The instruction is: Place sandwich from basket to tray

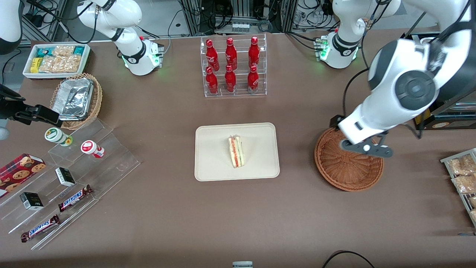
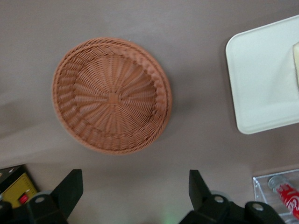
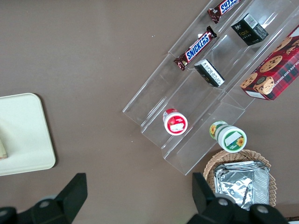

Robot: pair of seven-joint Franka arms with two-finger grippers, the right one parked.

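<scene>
The sandwich (image 1: 235, 151), a pale wedge with red and green filling along its edge, lies on the cream tray (image 1: 212, 163) at the middle of the table. Only a sliver of the sandwich (image 2: 296, 60) shows in the left wrist view, on the tray (image 2: 261, 79). The round reddish-brown basket (image 1: 347, 169) stands beside the tray, toward the working arm's end, and its woven bottom (image 2: 112, 95) holds nothing. My left gripper (image 1: 367, 147) hangs above the basket's rim farther from the front camera. The gripper (image 2: 134, 181) is open, with only bare table between its fingers.
A clear rack of red bottles (image 1: 233, 67) stands farther from the front camera than the tray. Toward the parked arm's end are a lighter wicker basket with foil containers (image 1: 76, 98), a white snack box (image 1: 55, 59) and clear steps with snacks (image 1: 74, 175). Bagged snacks (image 1: 463, 175) lie at the working arm's end.
</scene>
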